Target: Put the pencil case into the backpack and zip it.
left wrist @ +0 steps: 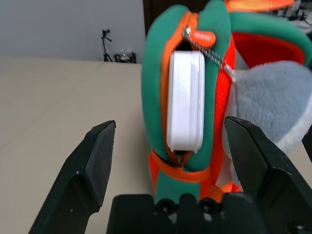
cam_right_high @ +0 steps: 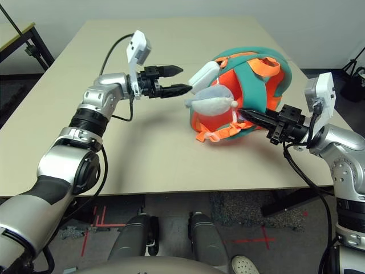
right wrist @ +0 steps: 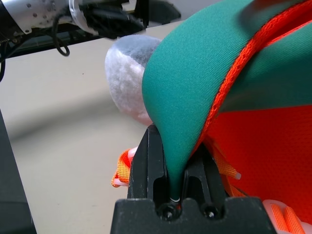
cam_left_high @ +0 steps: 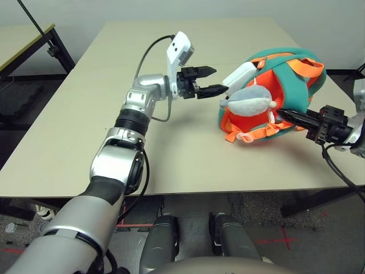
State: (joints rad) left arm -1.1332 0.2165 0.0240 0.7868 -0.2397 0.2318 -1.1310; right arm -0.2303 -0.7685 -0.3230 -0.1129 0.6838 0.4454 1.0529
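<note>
the flat white rounded-corner hard pencil case [left wrist: 185,100] sits partway in the open zipped mouth of the small teal fabric backpack with orange trim [cam_left_high: 296,85], its outer end sticking out towards the left gripper [cam_left_high: 206,83]. the black fingers of the left gripper are spread wide and released, with nothing between them, just beside the protruding end of the case. the black fingers of the right gripper [right wrist: 176,146] are clenched on the teal fabric shoulder strap with orange edging [right wrist: 183,78], pinching its narrow lower part. the backpack rests on the pale beige flat counter [cam_left_high: 188,131], its orange panel facing the robot. a grey-and-white plush fish toy [cam_left_high: 250,101] hangs against that panel, near the pencil case, and a beaded silver metal chain [left wrist: 212,56] runs from beside the orange zipper pull [left wrist: 203,38] towards it. an orange webbing strap with a pale pink plastic buckle [cam_right_high: 213,136] lies at the bag's lower edge.
</note>
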